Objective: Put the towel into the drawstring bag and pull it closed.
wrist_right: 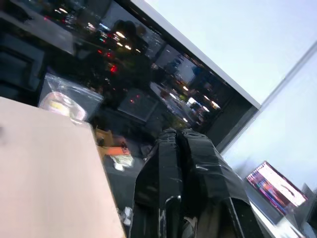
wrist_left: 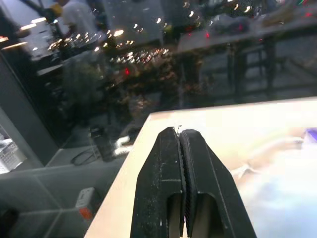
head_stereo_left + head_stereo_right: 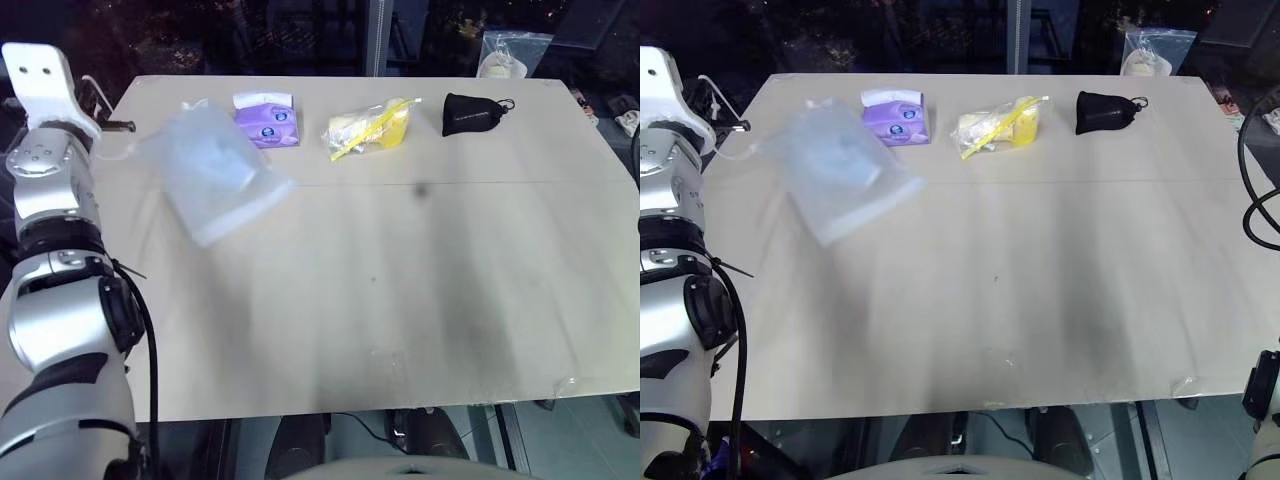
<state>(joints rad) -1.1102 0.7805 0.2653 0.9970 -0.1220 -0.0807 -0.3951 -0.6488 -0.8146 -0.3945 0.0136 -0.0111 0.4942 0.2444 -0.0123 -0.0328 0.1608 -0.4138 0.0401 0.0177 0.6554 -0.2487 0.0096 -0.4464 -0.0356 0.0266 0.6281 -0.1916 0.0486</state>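
L arm (image 3: 60, 300) rises along the left edge of the head view, silver w/ black joints, forearm reaching fwd, white wrist piece at top. L gripper (image 2: 181, 133) has fingers pressed together, the bag's thin white drawstring between them. R gripper (image 1: 177, 133) likewise closed but empty, fingers (image 1: 198, 158) touching.

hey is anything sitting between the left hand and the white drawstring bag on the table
Nothing visible does. The left hand, shut, sits past the table's left edge, and the drawstring bag lies just inside that edge. The purple tissue pack lies on the bag's far side.
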